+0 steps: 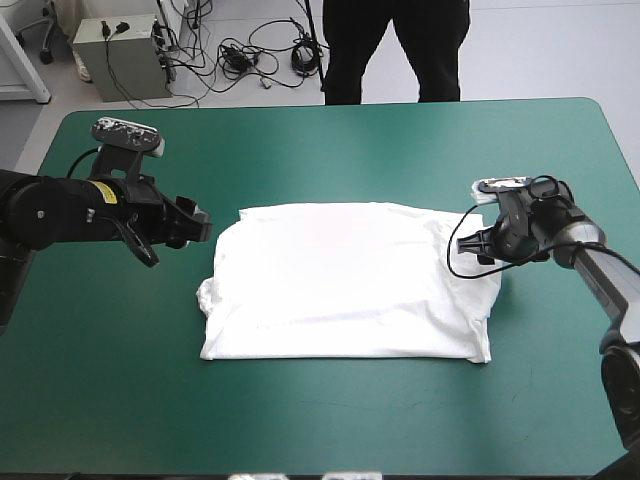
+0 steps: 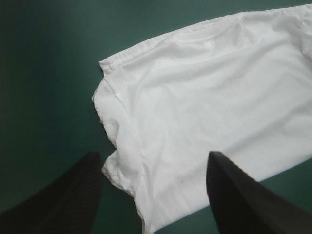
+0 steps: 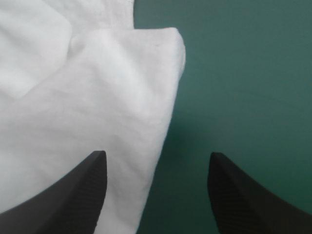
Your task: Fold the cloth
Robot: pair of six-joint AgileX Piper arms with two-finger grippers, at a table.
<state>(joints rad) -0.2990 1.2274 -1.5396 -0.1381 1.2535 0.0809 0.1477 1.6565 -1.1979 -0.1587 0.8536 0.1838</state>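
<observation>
Covering most of the high view, the worktop (image 1: 330, 430) has a smooth teal-green cover. A white short-sleeved fabric T-shirt (image 1: 345, 285) lies spread flat on it at the centre of the frame, as a rough rectangle reaching toward the right. The middle of its left edge is bunched into a small rumpled lobe.

The left wrist view shows what the high view only hints at. A stitched, curved band runs along the T-shirt's (image 2: 209, 102) far edge, and soft creases gather on the side nearest that pincer. The right wrist view shows a doubled-over flap of the T-shirt (image 3: 87, 107) with a rounded corner, its edge running down between the two black fingers.

The left arm reaches in from the middle left of the high view. Its black two-fingered left pincer (image 1: 198, 224) is just off the T-shirt's left edge, over bare cover. In its own view the left pincer (image 2: 153, 153) is released, fingers wide apart.

The right arm comes in from the middle right. The right pincer (image 1: 478, 246) is at the T-shirt's upper right corner. It too is released (image 3: 157, 153), with one finger over cloth and the other over bare cover. I cannot tell whether it touches the cloth.
</observation>
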